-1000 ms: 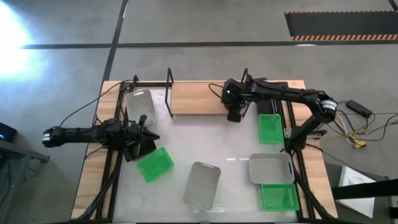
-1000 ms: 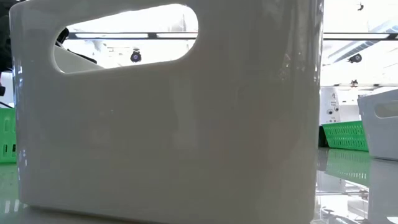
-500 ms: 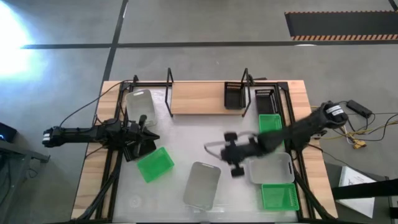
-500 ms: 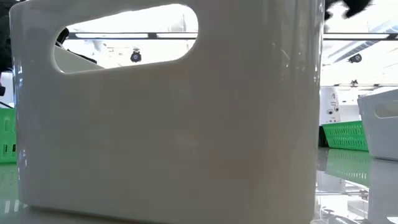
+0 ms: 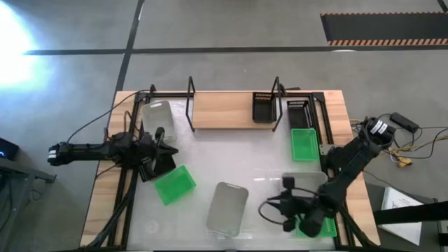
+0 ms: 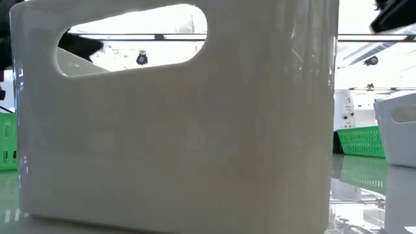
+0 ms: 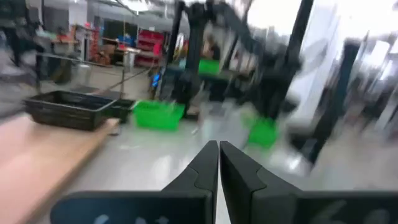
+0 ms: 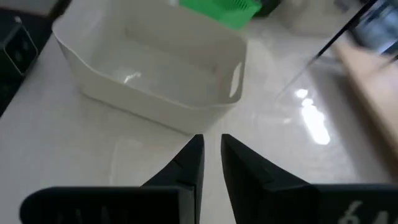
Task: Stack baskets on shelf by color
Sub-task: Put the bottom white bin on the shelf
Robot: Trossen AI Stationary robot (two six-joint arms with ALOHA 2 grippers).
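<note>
Seen from above: shelf (image 5: 222, 110) at the table's far edge, a black basket (image 5: 263, 108) on its right end, a second black basket (image 5: 297, 110) just beside it on the table. White basket (image 5: 157, 117) left of the shelf; green basket (image 5: 173, 185) and white basket (image 5: 227, 207) near the middle; green basket (image 5: 304, 143), white basket (image 5: 305, 187) and green basket (image 5: 323, 222) down the right side. Left gripper (image 5: 166, 150) starting to rise at the left, just by the tilted green basket. Right gripper (image 5: 274, 210) low at the near edge, between the two near white baskets.

From table height: a white basket wall (image 6: 175, 130) across nearly everything.

Left wrist: fingers (image 7: 239, 171) pressed together, empty.

Right wrist: fingers (image 8: 189, 165) narrowly apart, nothing between them, perhaps closing; a white basket (image 8: 155, 68) ahead.
</note>
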